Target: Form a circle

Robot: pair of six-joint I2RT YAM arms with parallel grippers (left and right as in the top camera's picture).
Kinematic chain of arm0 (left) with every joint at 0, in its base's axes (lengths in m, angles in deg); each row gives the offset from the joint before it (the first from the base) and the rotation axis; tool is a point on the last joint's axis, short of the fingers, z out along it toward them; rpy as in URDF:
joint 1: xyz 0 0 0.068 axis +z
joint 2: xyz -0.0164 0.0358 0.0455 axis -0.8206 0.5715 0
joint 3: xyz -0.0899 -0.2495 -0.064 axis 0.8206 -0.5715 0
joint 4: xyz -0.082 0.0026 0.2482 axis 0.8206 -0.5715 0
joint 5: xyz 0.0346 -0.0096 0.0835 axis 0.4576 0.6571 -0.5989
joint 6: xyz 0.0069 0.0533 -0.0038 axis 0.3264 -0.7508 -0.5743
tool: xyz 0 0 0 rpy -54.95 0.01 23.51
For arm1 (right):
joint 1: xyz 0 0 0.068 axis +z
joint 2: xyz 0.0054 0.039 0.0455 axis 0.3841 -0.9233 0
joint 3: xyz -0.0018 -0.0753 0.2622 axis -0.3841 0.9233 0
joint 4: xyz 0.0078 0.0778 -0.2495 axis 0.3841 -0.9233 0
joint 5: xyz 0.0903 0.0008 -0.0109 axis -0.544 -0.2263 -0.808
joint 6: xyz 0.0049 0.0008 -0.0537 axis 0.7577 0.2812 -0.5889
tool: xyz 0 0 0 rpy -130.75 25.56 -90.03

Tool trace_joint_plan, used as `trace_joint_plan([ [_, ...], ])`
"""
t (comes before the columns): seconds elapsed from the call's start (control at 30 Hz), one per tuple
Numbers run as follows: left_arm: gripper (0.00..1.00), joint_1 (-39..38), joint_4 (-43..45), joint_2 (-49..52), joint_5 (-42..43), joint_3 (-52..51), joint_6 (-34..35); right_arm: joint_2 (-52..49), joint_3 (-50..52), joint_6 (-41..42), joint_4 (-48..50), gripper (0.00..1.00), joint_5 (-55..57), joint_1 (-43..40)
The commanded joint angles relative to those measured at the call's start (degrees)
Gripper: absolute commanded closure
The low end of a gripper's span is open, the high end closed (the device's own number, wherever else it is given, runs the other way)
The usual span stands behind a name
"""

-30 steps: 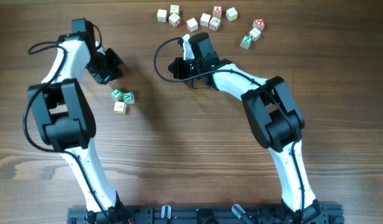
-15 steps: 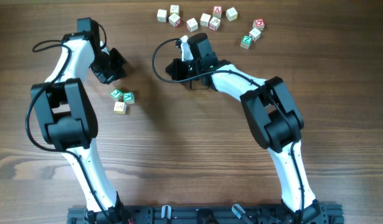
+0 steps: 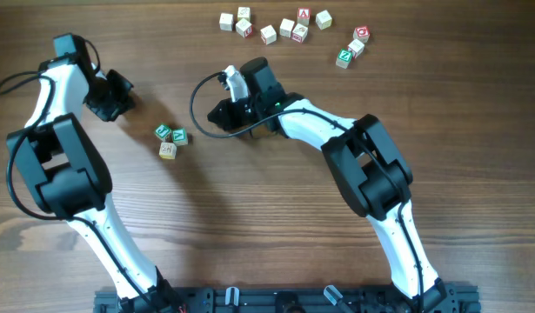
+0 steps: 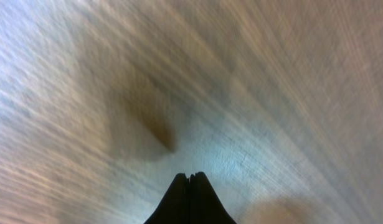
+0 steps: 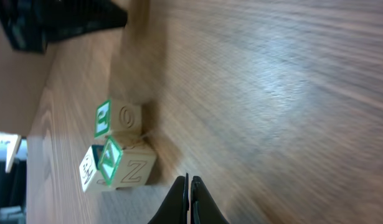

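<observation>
Circle of three cubes (image 3: 170, 140) lies on your wood-grain surface (image 3: 250, 226), apart from left gripper (image 4: 190, 180) and right gripper (image 5: 187, 183), both clenched empty.

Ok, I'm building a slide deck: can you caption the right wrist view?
Right gripper, shut, points toward three wooden alphabet cubes clustered together on the wooden table.

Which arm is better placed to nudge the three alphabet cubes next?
Probably right: the right pincer, shut, points at the alphabet cubes in its wrist view; the left pincer faces only blurred tabletop.
</observation>
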Motion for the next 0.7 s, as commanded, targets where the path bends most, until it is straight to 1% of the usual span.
trace_joint_plan([
  [0.0, 0.96, 1.1, 2.9, 0.4, -0.4, 0.3, 0.2, -1.5, 0.2, -4.1, 0.2, 0.96, 2.0, 2.0],
  [0.1, 0.95, 1.4, 6.1, 0.4, -0.5, 0.3, 0.2, -1.5, 0.2, -4.1, 0.2, 0.96, 8.0, 2.8],
  [0.3, 0.94, 1.4, 8.2, 0.4, -2.8, 0.3, 0.4, -1.6, 0.2, -3.6, 1.0, 0.96, 7.9, 3.0],
  [0.67, 0.94, 1.4, 8.2, 0.4, -2.8, 0.3, 0.4, -1.6, 0.2, -4.0, 2.6, 0.96, 6.2, 4.9],
])
